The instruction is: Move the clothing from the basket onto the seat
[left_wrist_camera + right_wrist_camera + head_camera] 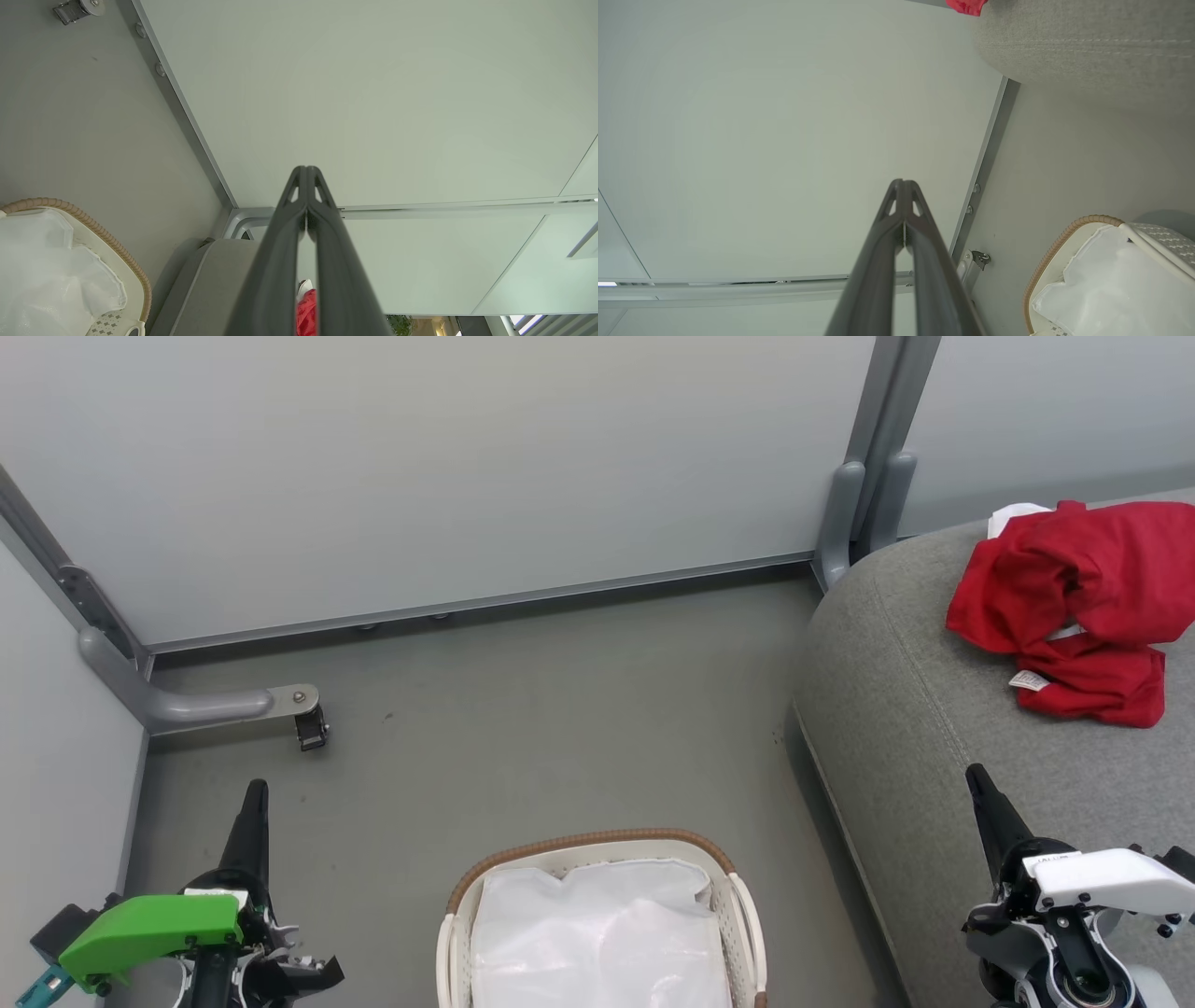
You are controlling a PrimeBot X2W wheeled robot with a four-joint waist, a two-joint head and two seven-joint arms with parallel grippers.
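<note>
Red cloth: the clothing (1074, 607) lies in a crumpled heap on the seat (915, 728), at about two o'clock from the basket (588, 842). From where I stand I cannot tell whether it is one garment or two bunched together.
Grey cushion: the seat takes up the three o'clock side of the head view, and the heap sits well in from its rounded edge.
Basket: it stands at six o'clock on the floor (523, 709), a strip of floor apart from the seat. Its white liner (597, 933) shows inside, with no red that I can see.
Left gripper (255, 791): low at eight o'clock, the two dark fingers pressed together with nothing between them.
Right gripper (976, 775): low at four o'clock over the seat's near corner, fingers likewise pressed together and empty.
Feel of the fabric: I'd judge it light, limp and hard to damage. It would droop and trail from any pinch and might drag a second piece along.
Where to take hold: to lift it, a thick raised fold on top of the heap looks best. A thin hem or the small care label (1029, 680) could slip free.
Progress: with the clothing on the seat and the liner bare, the job doesn't look done to me.
</note>
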